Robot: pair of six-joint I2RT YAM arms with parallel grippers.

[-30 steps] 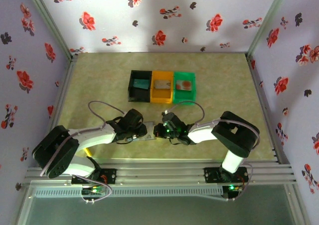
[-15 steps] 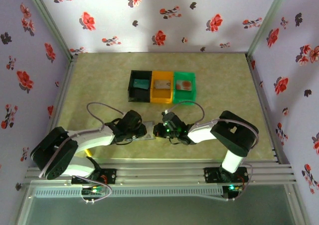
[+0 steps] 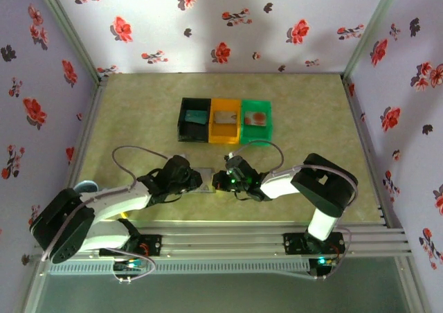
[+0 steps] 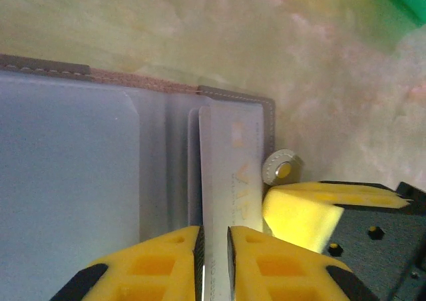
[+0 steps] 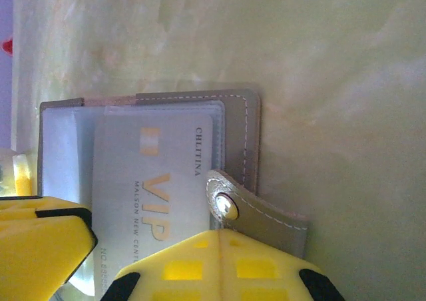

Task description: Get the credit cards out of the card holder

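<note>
The grey card holder (image 3: 206, 181) lies open on the table between both grippers. A pale silver credit card (image 4: 226, 174) marked VIP sticks partway out of its pocket (image 5: 153, 181). My left gripper (image 4: 215, 248) is part open at this card's near end, and the card's edge runs between the yellow fingers. From the other side, my right gripper (image 5: 216, 248) is shut and its tips press on the holder's snap tab (image 5: 266, 214). In the top view the left gripper (image 3: 196, 181) and the right gripper (image 3: 219, 181) meet over the holder.
Black (image 3: 181, 129), orange (image 3: 224, 137) and green (image 3: 270, 129) bins stand in a row behind the holder, each with a card lying in it. Floral walls close off the back and both sides. Bare table stretches left and right of the arms.
The left arm's elbow has swung down and to the left, while its gripper stays at the holder and its jaws have narrowed slightly. The right arm has not moved.
</note>
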